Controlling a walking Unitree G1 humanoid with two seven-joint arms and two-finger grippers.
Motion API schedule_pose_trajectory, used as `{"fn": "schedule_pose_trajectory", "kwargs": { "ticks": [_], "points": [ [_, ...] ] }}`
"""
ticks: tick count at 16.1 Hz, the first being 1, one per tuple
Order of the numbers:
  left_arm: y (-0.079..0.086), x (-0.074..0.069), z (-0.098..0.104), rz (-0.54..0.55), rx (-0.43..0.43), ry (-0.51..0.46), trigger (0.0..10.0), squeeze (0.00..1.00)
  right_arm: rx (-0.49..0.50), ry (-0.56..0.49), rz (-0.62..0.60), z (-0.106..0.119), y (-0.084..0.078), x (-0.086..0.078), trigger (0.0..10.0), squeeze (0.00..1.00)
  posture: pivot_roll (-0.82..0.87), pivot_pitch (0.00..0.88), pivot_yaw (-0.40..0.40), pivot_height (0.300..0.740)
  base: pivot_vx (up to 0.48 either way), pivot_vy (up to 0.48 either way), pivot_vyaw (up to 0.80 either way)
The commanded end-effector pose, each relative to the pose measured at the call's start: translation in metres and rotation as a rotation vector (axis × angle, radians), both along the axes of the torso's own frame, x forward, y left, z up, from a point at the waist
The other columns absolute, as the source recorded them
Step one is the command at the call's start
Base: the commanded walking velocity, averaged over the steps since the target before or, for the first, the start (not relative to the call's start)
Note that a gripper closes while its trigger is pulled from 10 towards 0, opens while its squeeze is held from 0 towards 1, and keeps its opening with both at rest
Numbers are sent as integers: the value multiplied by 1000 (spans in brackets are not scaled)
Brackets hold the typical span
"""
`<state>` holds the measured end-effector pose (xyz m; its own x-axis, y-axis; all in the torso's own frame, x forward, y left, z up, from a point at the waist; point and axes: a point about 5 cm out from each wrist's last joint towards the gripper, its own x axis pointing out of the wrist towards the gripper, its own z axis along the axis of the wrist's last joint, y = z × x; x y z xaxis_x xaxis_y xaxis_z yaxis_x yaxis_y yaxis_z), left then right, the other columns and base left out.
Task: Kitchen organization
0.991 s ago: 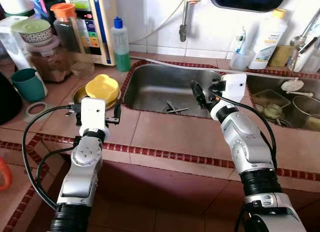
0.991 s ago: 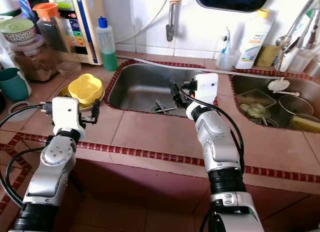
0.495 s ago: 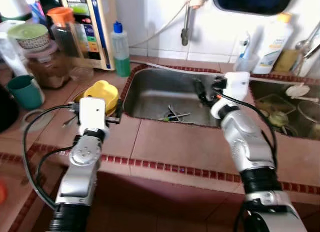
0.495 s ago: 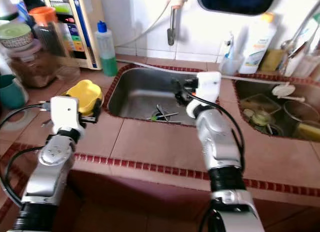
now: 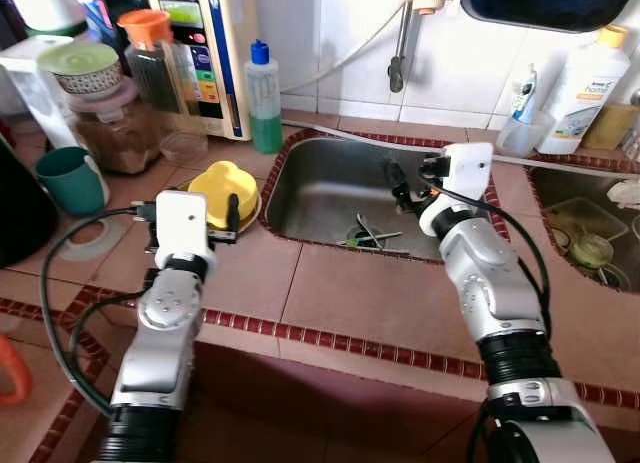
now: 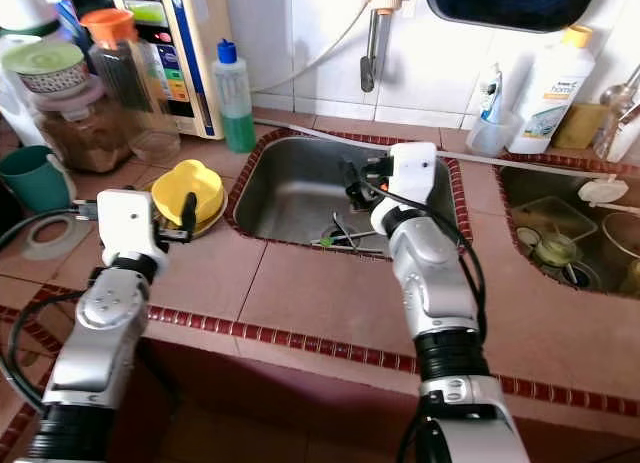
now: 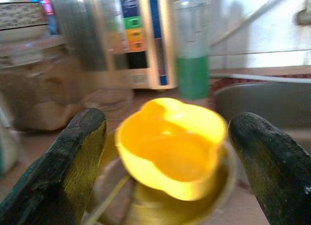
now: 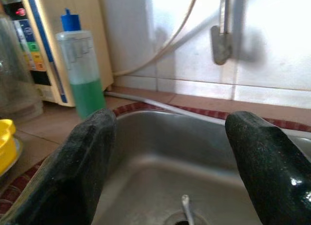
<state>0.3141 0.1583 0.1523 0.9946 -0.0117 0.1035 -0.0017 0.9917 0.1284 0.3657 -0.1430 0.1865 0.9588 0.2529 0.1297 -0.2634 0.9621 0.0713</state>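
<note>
A yellow lobed bowl (image 5: 226,184) sits upside-up in a shallow metal dish on the tiled counter, left of the steel sink (image 5: 318,176). My left gripper (image 7: 167,152) is open just in front of the bowl, one finger (image 5: 232,209) close beside it, nothing held. The bowl (image 7: 171,146) lies ahead between the two spread fingers. My right gripper (image 5: 397,185) is open over the sink's near right rim, pointing level across the basin, empty. A few utensils (image 5: 364,232) lie around the drain.
Behind the bowl stand a green soap bottle (image 5: 264,95), a water purifier (image 5: 207,43), jars (image 5: 112,131) and a teal mug (image 5: 72,179). A faucet (image 5: 401,45) hangs over the sink. A second basin (image 5: 588,245) with dishes lies right, a white bottle (image 5: 586,78) behind it.
The whole picture has shifted right, so the camera has moved. Both grippers stay open in much the same pose; nothing was taken or released.
</note>
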Motion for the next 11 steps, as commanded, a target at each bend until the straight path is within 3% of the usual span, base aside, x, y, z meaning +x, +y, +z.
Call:
{"fn": "schedule_pose_trajectory", "kwargs": {
  "ticks": [1,8,11],
  "points": [
    [-3,1,4,-19,7,-8,10000,0,4,-11,-23,3,-5,1,10000,0,27,5,41,740,0,0,0],
    [1,2,1,10,25,8,10000,0,3,-20,-37,7,-7,4,10000,0,29,9,40,740,0,0,0],
    [26,3,-1,184,15,19,10000,0,14,-27,6,8,1,-1,10000,0,27,10,37,740,0,0,0]
  ]
}}
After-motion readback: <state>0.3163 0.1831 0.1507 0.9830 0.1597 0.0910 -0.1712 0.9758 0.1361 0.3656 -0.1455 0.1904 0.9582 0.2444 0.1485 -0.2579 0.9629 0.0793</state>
